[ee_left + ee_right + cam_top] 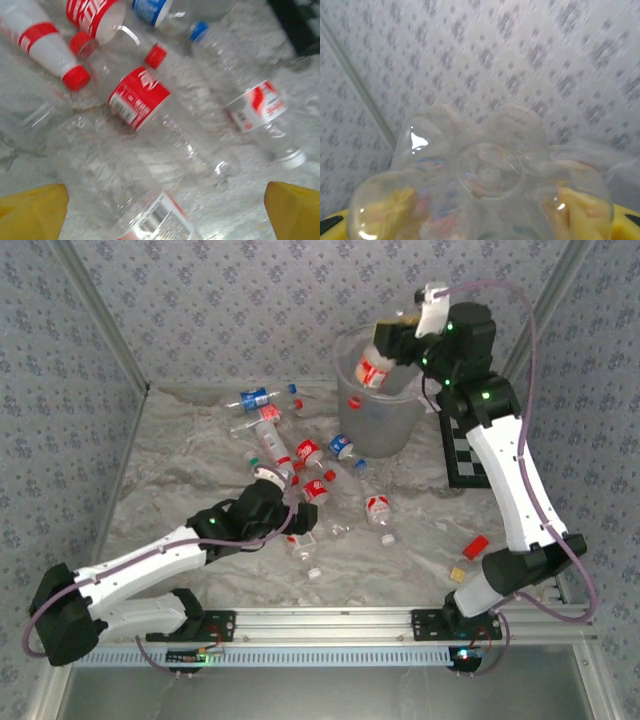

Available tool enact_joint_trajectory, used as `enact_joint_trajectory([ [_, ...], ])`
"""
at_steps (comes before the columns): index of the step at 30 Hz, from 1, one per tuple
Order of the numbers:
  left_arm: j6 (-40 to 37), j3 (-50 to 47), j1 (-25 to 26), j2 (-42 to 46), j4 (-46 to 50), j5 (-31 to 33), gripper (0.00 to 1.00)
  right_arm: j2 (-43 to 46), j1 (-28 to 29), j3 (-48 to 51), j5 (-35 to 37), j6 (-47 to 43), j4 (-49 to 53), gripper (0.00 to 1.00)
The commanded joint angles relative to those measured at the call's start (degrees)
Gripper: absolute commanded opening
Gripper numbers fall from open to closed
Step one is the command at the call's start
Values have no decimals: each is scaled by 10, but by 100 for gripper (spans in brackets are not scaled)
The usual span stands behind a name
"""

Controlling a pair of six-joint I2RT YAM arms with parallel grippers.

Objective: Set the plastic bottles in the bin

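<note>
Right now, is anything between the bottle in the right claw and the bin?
Nothing visible. The right claw holds the red-labelled bottle over the bin, its lower end at the open mouth. The left claw hovers far off, over the bottles lying on the table.

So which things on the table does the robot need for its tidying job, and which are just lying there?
For the job:
- loose bottles on the table
- held bottle, gripped by the right arm
- bin

Just lying about:
- checkerboard
- red block
- yellow block
</note>
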State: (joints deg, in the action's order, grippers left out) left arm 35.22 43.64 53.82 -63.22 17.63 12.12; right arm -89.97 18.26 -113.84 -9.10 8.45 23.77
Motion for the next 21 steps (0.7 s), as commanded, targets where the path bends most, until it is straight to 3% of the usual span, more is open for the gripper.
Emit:
enact_joint_trajectory([
  [1,27,25,23,-19,57,59,100,-45,2,-77,31,-60,15,29],
  [5,47,25,37,-24,54,86,100,-137,-2,-187,131,-150,75,27],
  [12,60,22,43,-18,62,92,100,-316,-26,-386,141,-169,219,26],
  [21,93,10,45,0,96,121,100,-410,-37,-364,139,-178,276,27],
])
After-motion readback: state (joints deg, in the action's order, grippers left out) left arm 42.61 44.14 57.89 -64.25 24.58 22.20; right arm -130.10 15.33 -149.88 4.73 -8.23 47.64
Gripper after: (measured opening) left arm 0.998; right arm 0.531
